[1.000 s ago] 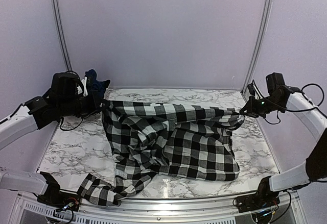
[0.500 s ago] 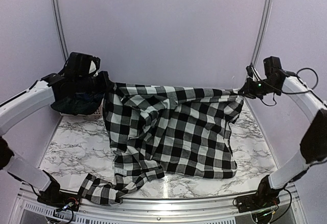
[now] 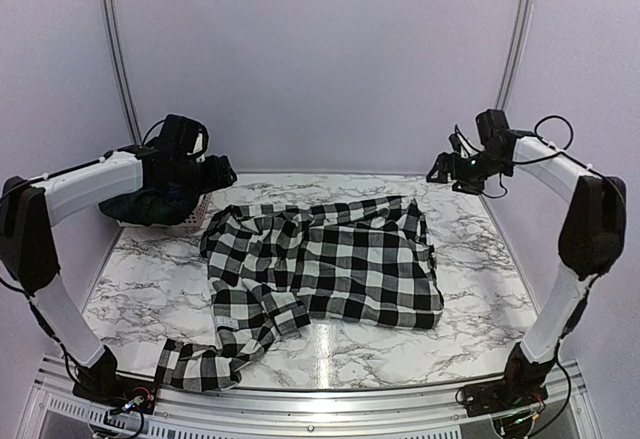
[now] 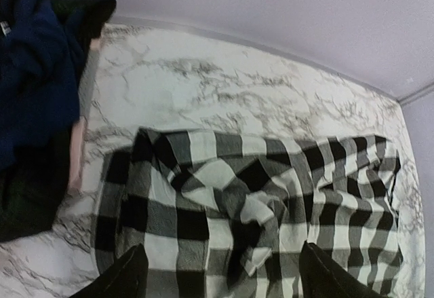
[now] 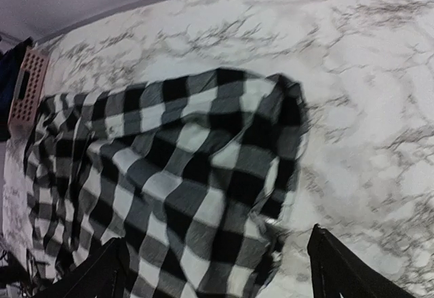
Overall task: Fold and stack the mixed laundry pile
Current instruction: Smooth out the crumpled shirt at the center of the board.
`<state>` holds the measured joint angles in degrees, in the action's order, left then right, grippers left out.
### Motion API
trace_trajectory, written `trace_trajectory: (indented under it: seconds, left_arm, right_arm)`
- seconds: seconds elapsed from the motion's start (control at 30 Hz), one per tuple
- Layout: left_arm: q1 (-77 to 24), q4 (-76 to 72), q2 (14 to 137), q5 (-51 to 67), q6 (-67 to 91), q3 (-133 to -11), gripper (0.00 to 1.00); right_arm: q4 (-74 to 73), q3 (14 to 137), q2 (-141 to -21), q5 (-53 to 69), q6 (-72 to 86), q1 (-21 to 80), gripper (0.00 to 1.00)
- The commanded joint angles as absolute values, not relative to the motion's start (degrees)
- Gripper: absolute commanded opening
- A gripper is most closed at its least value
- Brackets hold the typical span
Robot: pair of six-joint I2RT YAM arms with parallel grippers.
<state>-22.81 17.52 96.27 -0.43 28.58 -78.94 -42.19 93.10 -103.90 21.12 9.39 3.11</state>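
Black-and-white checked shirt [image 3: 330, 269] lies rumpled mid-table [image 3: 480, 249], one sleeve [image 3: 195, 367] trailing to the near edge. Left gripper [image 3: 224, 172] and right gripper [image 3: 437, 171] hover over its far corners, both spread wide and holding nothing. Navy T-shirt [image 4: 34, 74] sits with other dark cloth in the basket [image 5: 30, 84], far left.

Step looks like laying the shirt flat before folding. Best to re-pinch the bunched left side and the stray sleeve, then draw outward evenly.

Half a second ago both grippers clamped the top edge with the shirt hanging taut between them; now it is dropped.
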Motion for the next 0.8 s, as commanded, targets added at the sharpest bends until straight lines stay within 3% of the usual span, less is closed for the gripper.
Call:
trace_trajectory:
  seconds: [0.0, 0.23, 0.47, 0.63, 0.77]
  left_arm:
    - [-26.8, 18.2, 91.9, 7.5, 25.2, -69.8, 0.74]
    - [-32.5, 13.5, 96.9, 11.1, 26.8, -66.3, 0.74]
    - [-32.1, 8.2, 108.7, 12.1, 30.8, -74.4, 0.78]
    - [-30.3, 2.4, 116.1, 15.1, 33.4, -82.3, 0.51]
    - [-27.9, 2.4, 123.4, 19.2, 34.2, -92.8, 0.19]
  right_arm:
    - [-37.0, 77.8, -92.5, 24.9, 13.4, 11.1, 0.86]
    - [-30.5, 58.6, -83.0, 26.3, 19.7, 18.3, 0.80]
    - [-24.1, 50.0, -83.8, 26.3, 25.8, 27.0, 0.77]
    - [-20.3, 43.3, -86.5, 25.2, 28.2, 27.9, 0.75]
    - [-19.9, 40.8, -88.9, 24.6, 28.2, 27.9, 0.74]
